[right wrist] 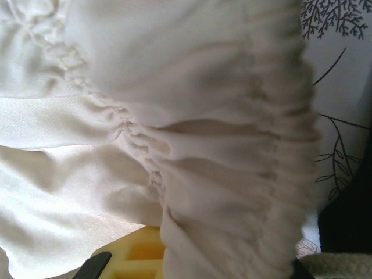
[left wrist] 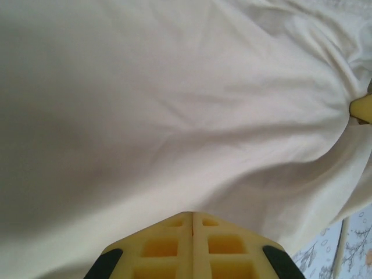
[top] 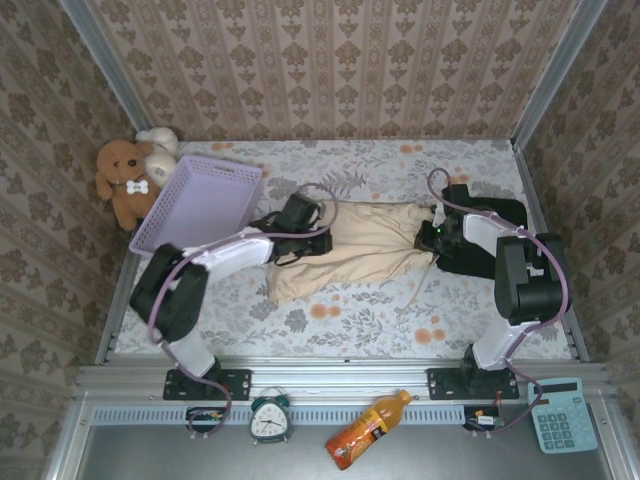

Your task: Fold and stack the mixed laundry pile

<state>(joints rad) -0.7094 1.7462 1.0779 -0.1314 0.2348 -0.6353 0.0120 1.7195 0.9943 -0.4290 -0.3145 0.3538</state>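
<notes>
The cream-beige garment (top: 365, 245) lies spread across the middle of the table (top: 330, 320), its length running left to right between our two arms. At its right end the right gripper (top: 433, 232) is pinching the bunched cloth. From the left wrist we see one yellow fingertip (left wrist: 361, 108) with creases drawn toward it. At the left end the left gripper (left wrist: 192, 224) has its fingers pressed flat together, right against the cloth.

We judge the step in hand to be a fold of this garment. To do it well we would want both ends truly held. We would then raise them level so the cloth hangs without twist and keep it lightly taut. One edge goes over the other with the gathered hem (right wrist: 279, 145) lined up, and the cloth should lie flat before we let go.

We cannot tell whether the left gripper has caught any fabric or closed just short of it. From the right wrist the hem drapes over the fingers. The black garment (top: 465, 262) seems to be the dark mass under the right arm, at the right of the table. It is black against black, so we cannot make out its edges. The lavender basket (top: 200, 200) and teddy bears (top: 125, 180) sit at the far left, well apart.
</notes>
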